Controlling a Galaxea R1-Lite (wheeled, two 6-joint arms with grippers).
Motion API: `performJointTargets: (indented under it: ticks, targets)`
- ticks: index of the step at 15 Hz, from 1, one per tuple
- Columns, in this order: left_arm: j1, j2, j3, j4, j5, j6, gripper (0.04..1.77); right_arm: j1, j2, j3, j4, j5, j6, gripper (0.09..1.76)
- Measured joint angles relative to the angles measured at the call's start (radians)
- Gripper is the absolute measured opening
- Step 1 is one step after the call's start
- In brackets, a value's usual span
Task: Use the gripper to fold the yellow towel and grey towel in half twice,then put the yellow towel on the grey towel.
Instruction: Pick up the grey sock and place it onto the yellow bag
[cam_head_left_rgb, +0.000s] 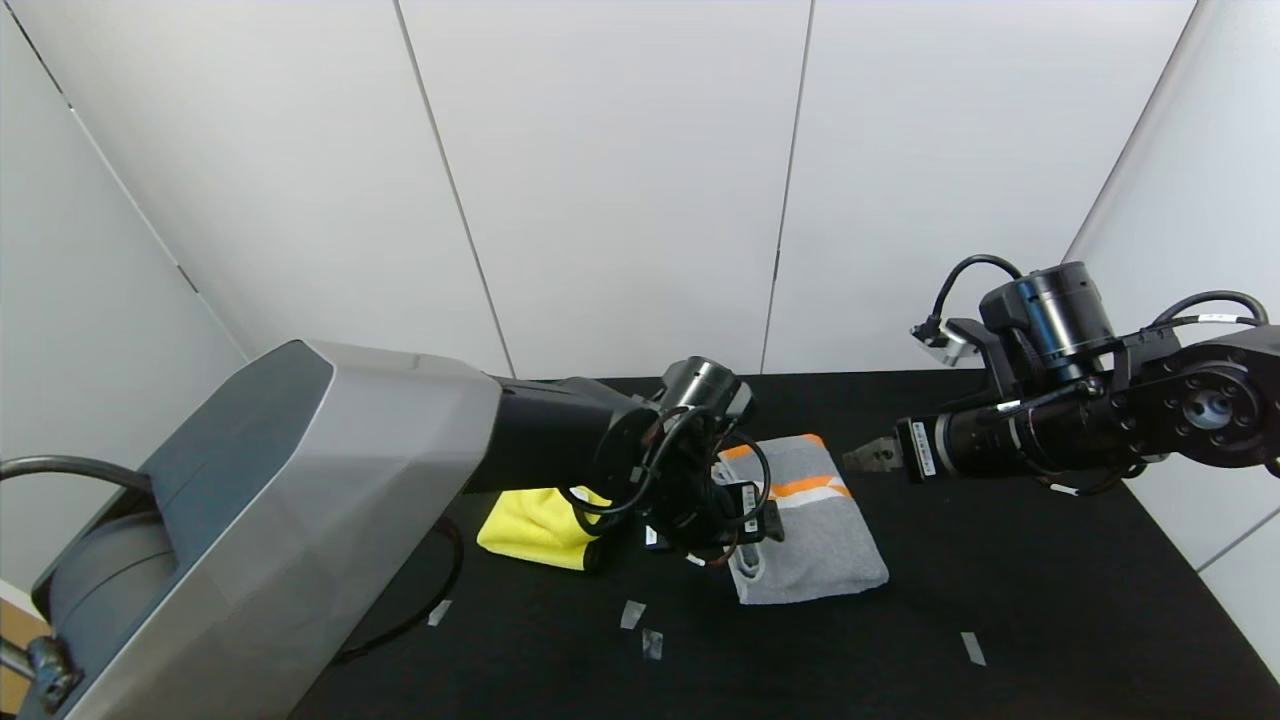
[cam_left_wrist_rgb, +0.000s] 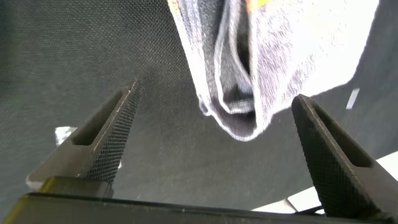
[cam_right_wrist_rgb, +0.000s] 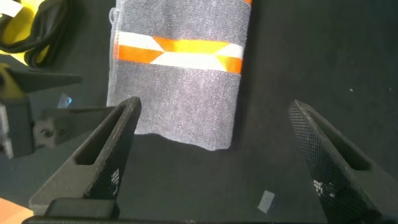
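Note:
The grey towel (cam_head_left_rgb: 810, 530) lies folded into a narrow rectangle on the black table, its orange-and-white band toward the far end. It also shows in the right wrist view (cam_right_wrist_rgb: 180, 81) and in the left wrist view (cam_left_wrist_rgb: 280, 56). The yellow towel (cam_head_left_rgb: 535, 525) lies folded to its left, partly hidden by my left arm. My left gripper (cam_head_left_rgb: 760, 525) is open and empty, hovering at the grey towel's near left corner (cam_left_wrist_rgb: 239, 121). My right gripper (cam_head_left_rgb: 868, 455) is open and empty, held above the table just right of the towel's far end.
Several small pieces of tape (cam_head_left_rgb: 632, 613) mark the black table (cam_head_left_rgb: 1050, 620) in front of the towels, one more at the right (cam_head_left_rgb: 972, 647). White walls close the back and both sides. A black cable (cam_head_left_rgb: 420, 600) loops at the left.

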Motion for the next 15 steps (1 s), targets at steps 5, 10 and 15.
performJointTargets:
  ticks: [5,10,15]
  targets:
    - [0.004,0.026,-0.007,-0.046,-0.017,-0.013,1.72,-0.034,-0.011,0.016,-0.002,-0.001,-0.001,1.7]
    - [0.01,0.061,-0.013,-0.098,-0.056,-0.025,1.72,-0.053,-0.018,0.036,-0.003,-0.002,-0.003,1.7]
    - [0.017,0.1,-0.044,-0.144,-0.058,-0.027,1.72,-0.061,-0.023,0.051,-0.02,-0.001,-0.003,1.71]
